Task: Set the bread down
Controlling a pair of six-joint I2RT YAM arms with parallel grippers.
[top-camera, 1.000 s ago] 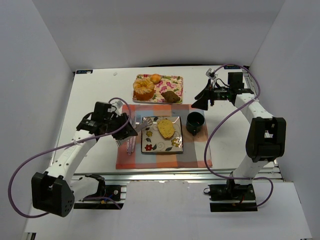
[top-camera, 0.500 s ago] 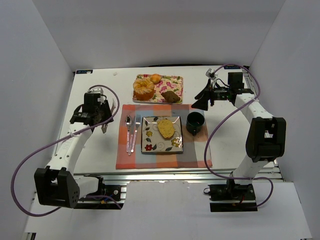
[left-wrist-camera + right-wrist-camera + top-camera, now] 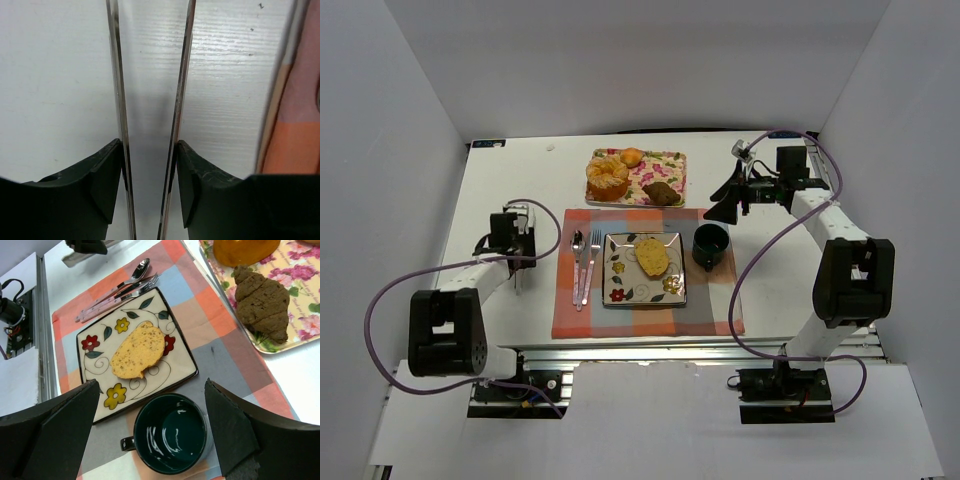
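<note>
On the square flowered plate [image 3: 620,292] at the middle of the checked placemat [image 3: 712,305]: the bread [image 3: 651,257], one golden oval slice lying flat in the plate's far right part, free of both arms. Its long axis runs roughly near to far, slightly slanted.

- Left fingers [image 3: 517,270]: parted, the metal tongs between them, over bare worktop [image 3: 770,290] left of the placemat, well apart from the bread.
- Right fingers [image 3: 723,207]: spread wide and empty, beyond the dark green mug [image 3: 710,245]. They are the nearer pair, and the bread lies toward the near left of them.

Judgement: placement looks complete.
</note>
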